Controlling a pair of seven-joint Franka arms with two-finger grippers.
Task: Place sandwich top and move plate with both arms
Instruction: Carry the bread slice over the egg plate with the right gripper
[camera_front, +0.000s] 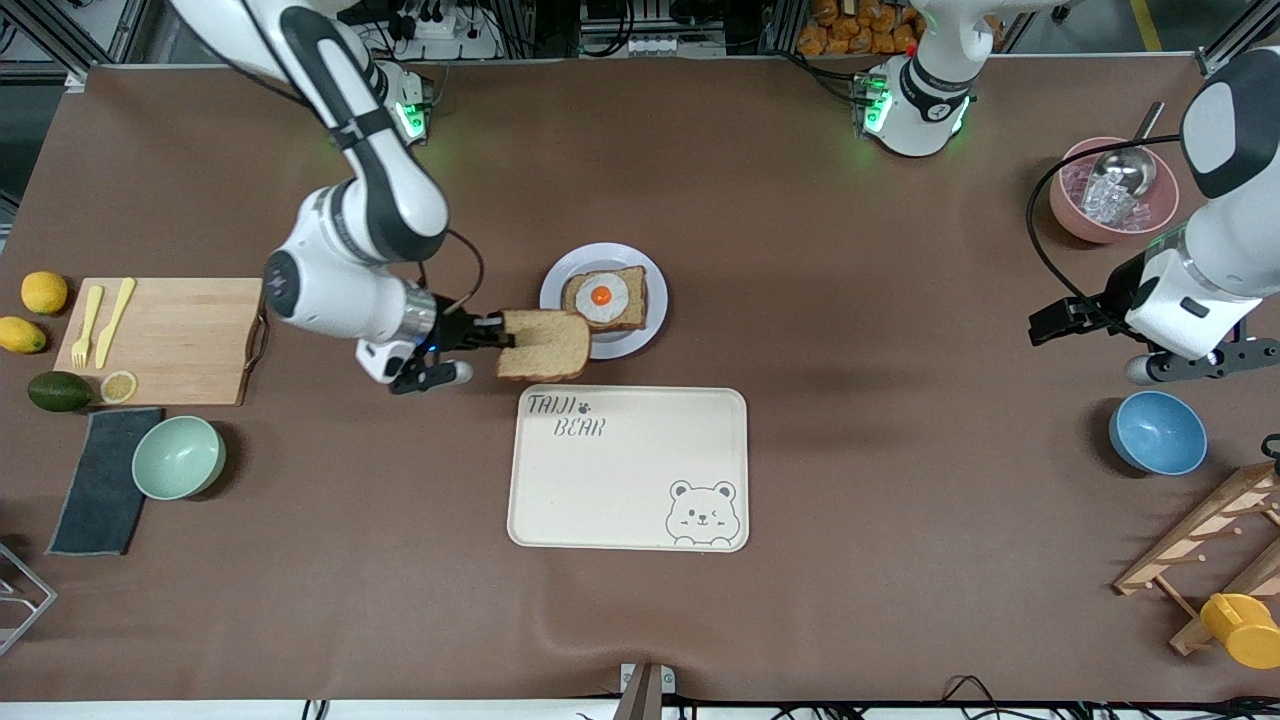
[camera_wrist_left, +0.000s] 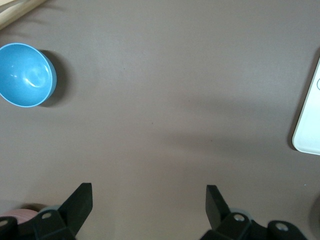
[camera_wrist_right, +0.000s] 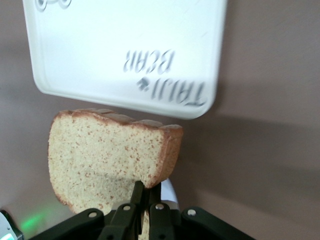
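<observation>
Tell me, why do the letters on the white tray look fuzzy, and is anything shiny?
In the right wrist view the tray is smeared while the sandwich top, pinched by the right gripper, stays sharp; in the left wrist view the blue bowl shows a pale glint.

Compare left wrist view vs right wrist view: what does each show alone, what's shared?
Left wrist only: open left gripper over bare brown table, a glossy blue bowl.

Right wrist only: right gripper shut on the plain light-brown wholemeal bread slice, held in the air.

Shared: the cream rectangular tray, just a corner in the left wrist view.
</observation>
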